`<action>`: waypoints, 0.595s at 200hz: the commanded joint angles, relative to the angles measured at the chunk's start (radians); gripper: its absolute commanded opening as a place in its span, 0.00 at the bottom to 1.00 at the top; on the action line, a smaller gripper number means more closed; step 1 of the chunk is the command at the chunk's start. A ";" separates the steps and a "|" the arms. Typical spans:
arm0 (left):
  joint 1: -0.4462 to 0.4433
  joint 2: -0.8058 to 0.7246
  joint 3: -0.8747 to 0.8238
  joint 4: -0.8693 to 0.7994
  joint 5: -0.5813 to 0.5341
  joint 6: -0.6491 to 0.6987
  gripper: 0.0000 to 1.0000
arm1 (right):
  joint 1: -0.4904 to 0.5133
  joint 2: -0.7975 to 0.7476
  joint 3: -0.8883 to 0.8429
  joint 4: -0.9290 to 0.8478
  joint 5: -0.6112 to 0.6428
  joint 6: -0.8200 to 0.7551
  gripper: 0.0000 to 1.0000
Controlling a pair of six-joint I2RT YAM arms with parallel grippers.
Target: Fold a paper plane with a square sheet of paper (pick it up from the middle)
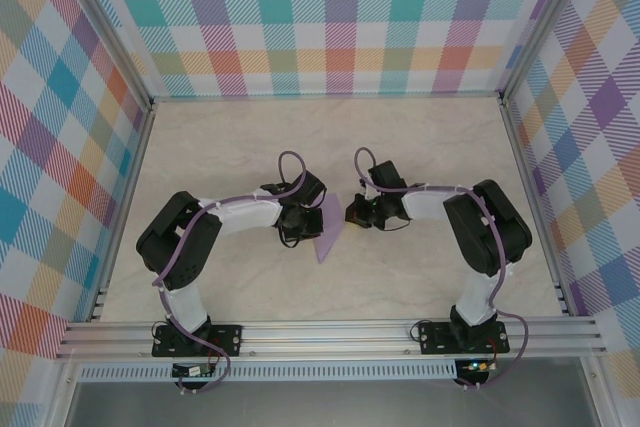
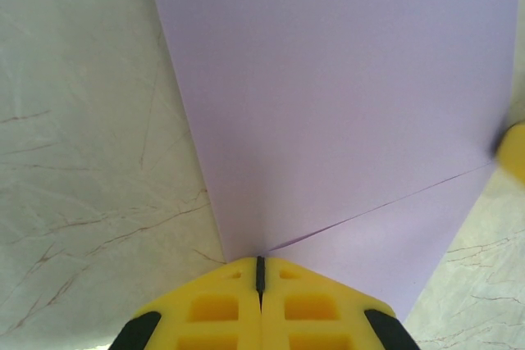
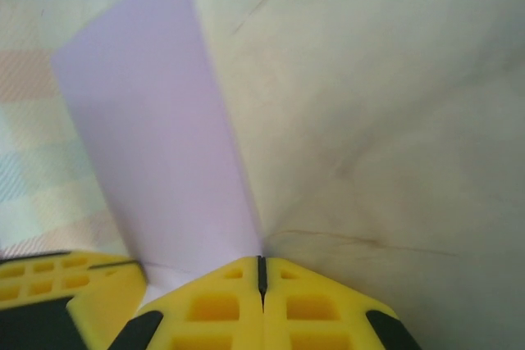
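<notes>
Bright checked walls (image 1: 340, 17) stand around a pale table (image 1: 420, 147) that looks like stone with thin brown lines. Two arms reach in from the near edge and meet in the middle of the table.

Between them is the purple paper (image 1: 328, 232). It is not flat now. It is folded and stands tilted up off the table.

From above, the left gripper (image 1: 308, 222) is at the left side of the paper and the right gripper (image 1: 350, 212) is at the right side. They are close together with the paper between them.

On the left wrist view, the left gripper (image 2: 260, 272) has its yellow fingers pressed tight together. They pinch the near edge of the paper (image 2: 344, 104). The paper spreads out wide ahead, and one thin crease (image 2: 385, 202) runs across it to the right.

On the right wrist view, the right gripper (image 3: 261, 272) is also closed tight, with no gap. It pinches the paper (image 3: 156, 137) at the bottom, and the paper rises up like a tall flap.
</notes>
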 commanded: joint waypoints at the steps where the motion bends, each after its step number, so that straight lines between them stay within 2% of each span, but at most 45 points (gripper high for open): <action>1: -0.002 0.089 -0.078 -0.174 -0.108 0.014 0.00 | -0.012 -0.065 0.000 -0.039 0.054 -0.019 0.00; 25: -0.002 0.086 -0.074 -0.171 -0.108 0.012 0.00 | 0.031 -0.117 -0.046 0.004 -0.023 0.022 0.00; 58: -0.002 0.088 -0.070 -0.165 -0.108 0.010 0.00 | 0.143 -0.139 -0.101 0.069 -0.079 0.124 0.00; 119: -0.002 0.084 -0.073 -0.160 -0.108 0.004 0.00 | 0.239 -0.078 -0.108 0.165 -0.118 0.212 0.00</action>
